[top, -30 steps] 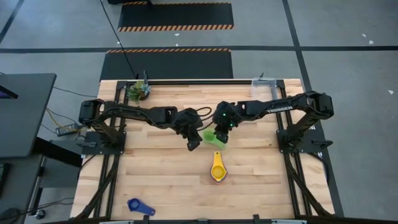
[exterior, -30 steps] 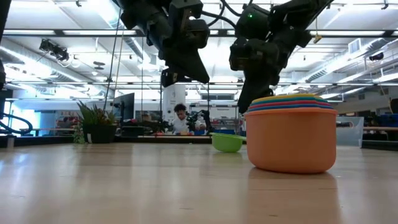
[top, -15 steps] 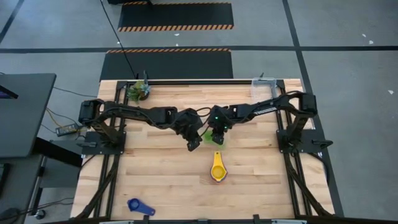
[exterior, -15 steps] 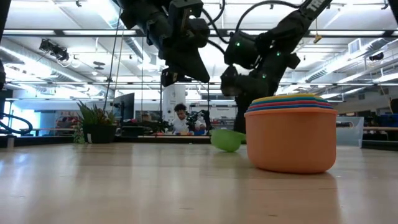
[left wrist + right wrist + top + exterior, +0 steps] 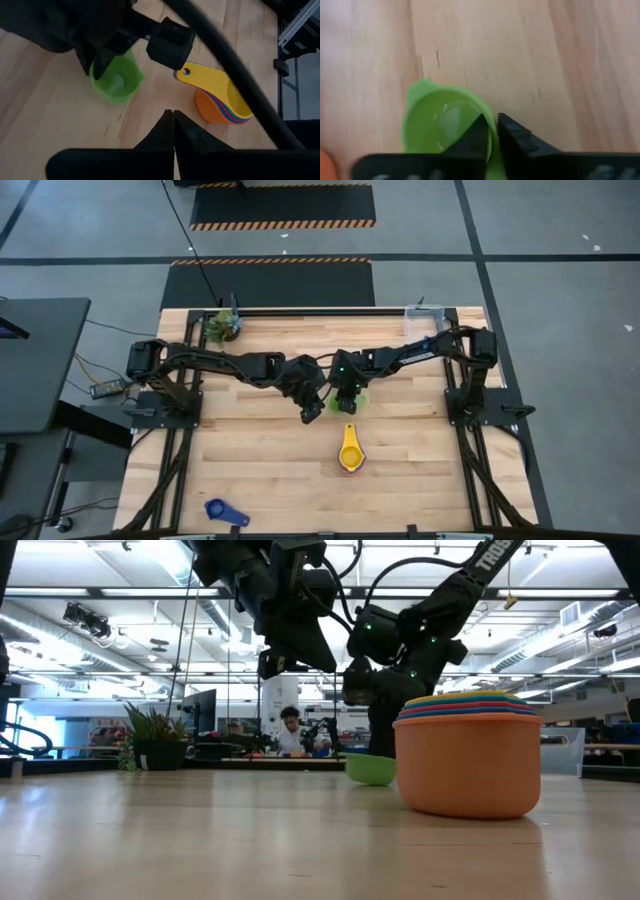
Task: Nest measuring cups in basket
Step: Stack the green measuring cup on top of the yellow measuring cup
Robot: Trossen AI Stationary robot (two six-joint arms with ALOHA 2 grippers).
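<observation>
Wooden table (image 5: 260,460) carries everything, with both dark arms reaching in toward its middle. At the far right corner sits the clear basket (image 5: 424,312), with no cup in it; at the far left corner stands a small potted plant (image 5: 224,325). A nested stack of measuring cups (image 5: 349,452), orange outermost and yellow on top, rests on the table nearer the front, just in front of the two grippers. The right gripper (image 5: 348,401) is low over the table's middle, its fingers pinching the rim of the green measuring cup (image 5: 445,122), one finger inside the bowl and one outside; the cup sits upright at the table surface in the low view. Beside it the left gripper (image 5: 312,412) hangs above the table with its fingers pressed together, holding nothing. A dark blue measuring cup (image 5: 224,511) lies alone near the front left edge, well apart from the rest.
</observation>
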